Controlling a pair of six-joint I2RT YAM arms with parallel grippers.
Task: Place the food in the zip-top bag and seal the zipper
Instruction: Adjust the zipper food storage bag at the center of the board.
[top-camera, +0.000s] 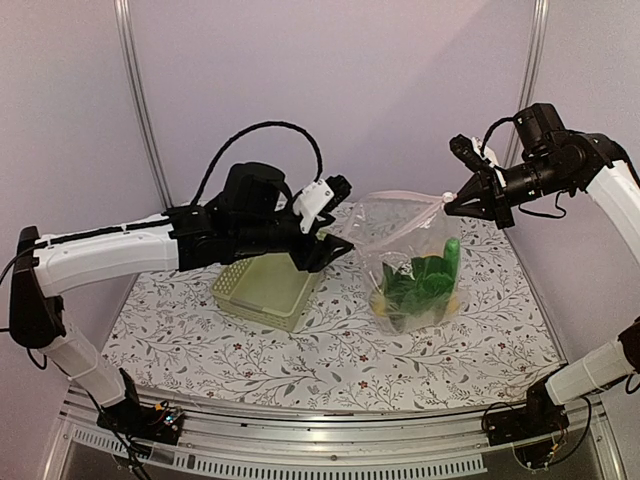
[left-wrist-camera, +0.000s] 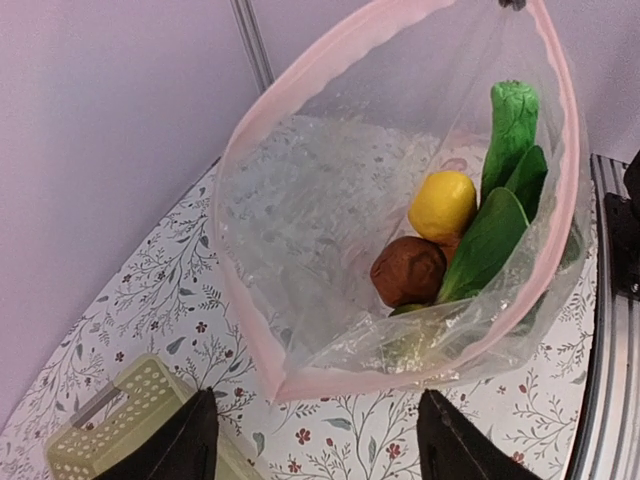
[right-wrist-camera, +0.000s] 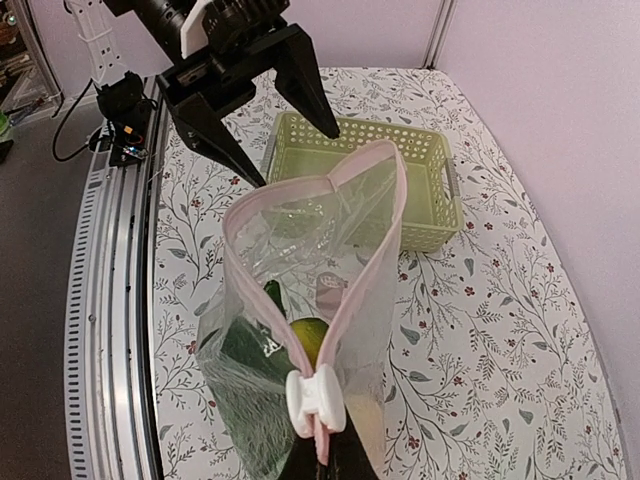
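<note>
Resting on the floral-print worktop (top-camera: 300, 360) at centre right, the clear crinkly zip-top bag (top-camera: 410, 260) holds the food: a green toy cucumber (left-wrist-camera: 513, 125), leafy bok choy (left-wrist-camera: 490, 240), a yellow piece (left-wrist-camera: 442, 205) and a brown piece (left-wrist-camera: 408, 270). Loading looks done; no pieces show in the pale green lattice basket (right-wrist-camera: 425, 190) to its left. Sealing is not yet done: the pink zipper strip (left-wrist-camera: 250, 330) gapes. At the upper right the right tool (top-camera: 450, 202) pinches the mouth's end by the white slider (right-wrist-camera: 314, 400). The left tool (right-wrist-camera: 298, 158), spread wide and empty, faces the opposite end.

Left arm (top-camera: 110, 255) hides part of the basket (top-camera: 265, 290), and the lowest food (top-camera: 400, 305) blurs behind the crinkled zip-top bag (top-camera: 395, 215).
</note>
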